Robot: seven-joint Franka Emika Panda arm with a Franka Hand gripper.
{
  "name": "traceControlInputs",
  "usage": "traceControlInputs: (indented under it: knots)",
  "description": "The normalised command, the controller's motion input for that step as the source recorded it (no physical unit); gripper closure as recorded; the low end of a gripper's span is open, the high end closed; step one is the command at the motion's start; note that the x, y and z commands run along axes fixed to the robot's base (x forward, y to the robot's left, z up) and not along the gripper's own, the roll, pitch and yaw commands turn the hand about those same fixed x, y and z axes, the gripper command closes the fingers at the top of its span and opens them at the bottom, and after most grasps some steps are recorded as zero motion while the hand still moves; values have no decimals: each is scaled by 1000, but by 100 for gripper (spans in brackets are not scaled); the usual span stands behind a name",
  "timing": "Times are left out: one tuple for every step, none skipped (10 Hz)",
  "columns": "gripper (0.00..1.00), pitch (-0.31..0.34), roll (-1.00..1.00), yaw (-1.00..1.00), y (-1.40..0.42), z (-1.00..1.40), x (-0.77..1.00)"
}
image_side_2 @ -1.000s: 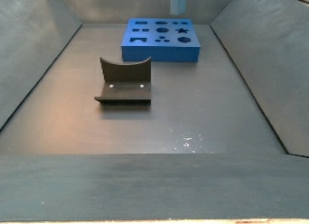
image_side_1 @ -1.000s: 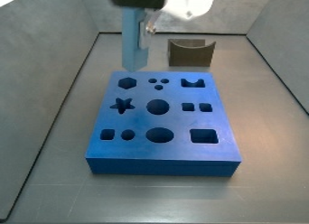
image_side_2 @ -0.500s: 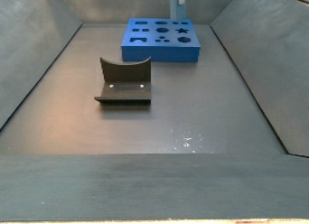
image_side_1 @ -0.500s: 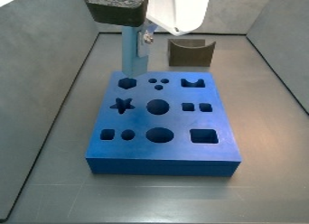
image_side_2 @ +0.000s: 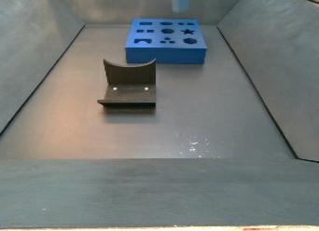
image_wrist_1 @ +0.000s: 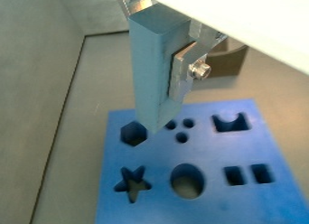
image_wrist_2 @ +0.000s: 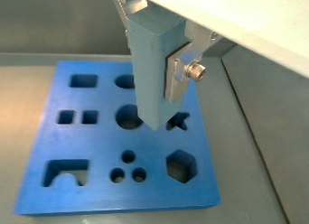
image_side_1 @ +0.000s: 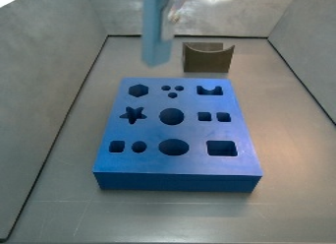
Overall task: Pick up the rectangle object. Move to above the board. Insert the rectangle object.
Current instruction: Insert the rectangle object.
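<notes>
— So where is the gripper [image_wrist_1: 169,60] at this moment?

— Up above the board [image_side_1: 178,159], near its far edge in a side view. Its silver finger [image_wrist_1: 182,70] presses flat against the side of the pale blue block [image_wrist_1: 152,74], and both wrist views show the block clamped between the plates and hanging upright.

— Is the block touching the board?

— No. In a side view the block [image_side_1: 153,31] hangs clear of the blue slab, its lower end above the far left corner and apart from the top face. In both wrist views its tip points down toward the holes: in a wrist view it sits near the hexagon hole [image_wrist_1: 133,132], and in a wrist view [image_wrist_2: 151,79] it covers part of the area between the round hole [image_wrist_2: 128,116] and the star hole [image_wrist_2: 179,120].

— And the board itself?

— Flat on the grey counter [image_side_1: 79,140], far end of the walled bin, cut-outs all open: star, circles, hexagon, squares. In a side view it appears small and distant [image_side_2: 169,41], with the block barely visible above it at the frame's top edge.

— Anything else on the counter?

— A dark bracket, the fixture [image_side_2: 127,84] [image_side_1: 206,57], stands well apart from the board on the near side in that view. It shows behind the board in a side view, just beyond its far edge.
</notes>
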Motion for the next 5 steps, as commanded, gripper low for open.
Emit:
traceControlInputs:
  knots:
    - [100,251,-154,-877,0,1000,166]
    - [100,200,-151,-914,0,963,151]
    - [100,183,-166,-929,0,934,151]
    - [100,157,-171,-943,0,894,146]
    - [100,151,-157,-951,0,877,140]
